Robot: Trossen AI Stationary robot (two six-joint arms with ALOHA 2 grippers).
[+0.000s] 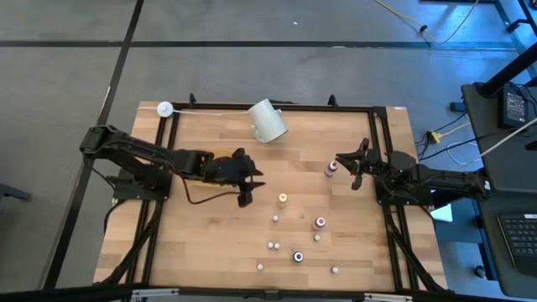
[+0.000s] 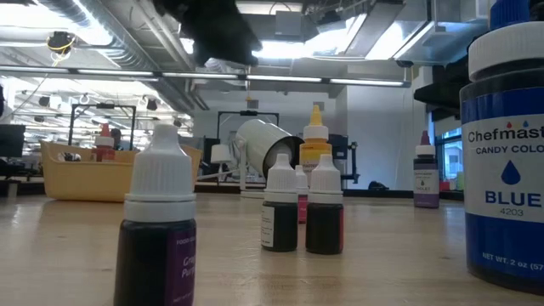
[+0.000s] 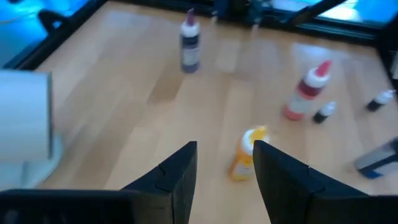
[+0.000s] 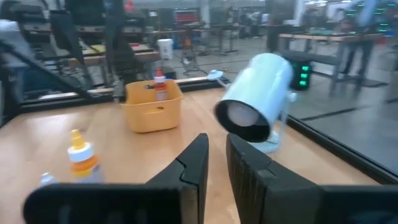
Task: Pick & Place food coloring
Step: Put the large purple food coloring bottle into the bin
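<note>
Several food coloring bottles stand upright on the wooden table: an orange one (image 1: 283, 199) (image 3: 247, 155), a purple one (image 1: 331, 168) (image 3: 189, 43), a red one (image 1: 320, 222) (image 3: 306, 93), a blue one (image 1: 298, 256) and tiny ones around (image 1: 271, 245). My left gripper (image 1: 252, 186) (image 3: 225, 158) hangs open above the table's middle left, with nothing between its fingers. The orange bottle stands beyond it. My right gripper (image 1: 346, 166) (image 4: 216, 146) is nearly shut at the right side, level, next to the purple bottle.
A white lamp with a tilted head stands at the far middle. A yellow tray (image 4: 152, 109) with a red-capped bottle (image 4: 160, 85) in it sits mostly under the left arm. A black frame (image 1: 382, 109) rims the table.
</note>
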